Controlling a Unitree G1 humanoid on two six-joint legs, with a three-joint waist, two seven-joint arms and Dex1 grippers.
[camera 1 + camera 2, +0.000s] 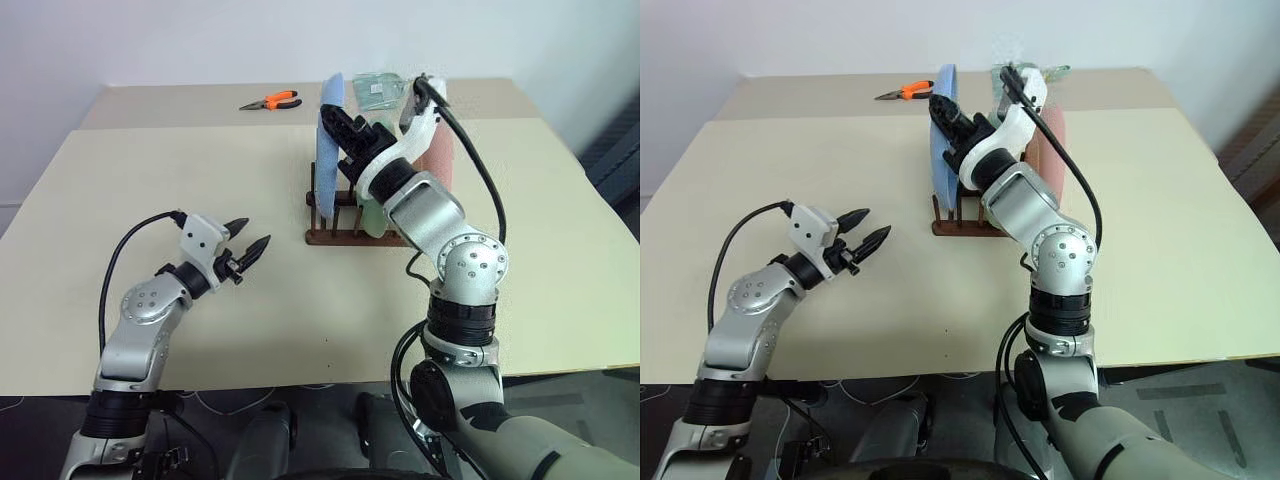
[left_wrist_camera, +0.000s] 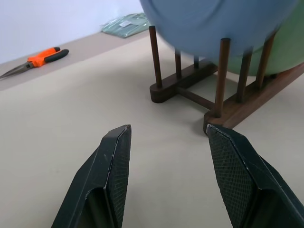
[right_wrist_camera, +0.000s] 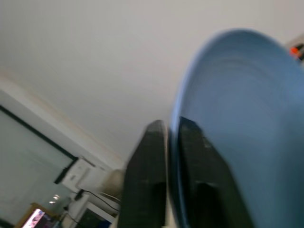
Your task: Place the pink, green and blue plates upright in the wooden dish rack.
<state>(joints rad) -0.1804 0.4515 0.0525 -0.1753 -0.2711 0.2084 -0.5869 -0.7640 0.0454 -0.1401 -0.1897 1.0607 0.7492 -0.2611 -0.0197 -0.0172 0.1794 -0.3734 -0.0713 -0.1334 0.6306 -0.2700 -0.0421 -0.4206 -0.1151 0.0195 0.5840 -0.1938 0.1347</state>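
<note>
Trouble could come if the right gripper (image 1: 340, 128), pinching the round light blue plastic plate (image 1: 328, 150) in the dark wooden rack (image 1: 345, 232) near the desk's far edge, tips it. Left gripper (image 1: 248, 247) is open, empty.

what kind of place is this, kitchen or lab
Probably a lab or test room, not a kitchen: a plain beige table against a bare white wall, orange pliers lying on it, and a dish rack set out alone.
</note>
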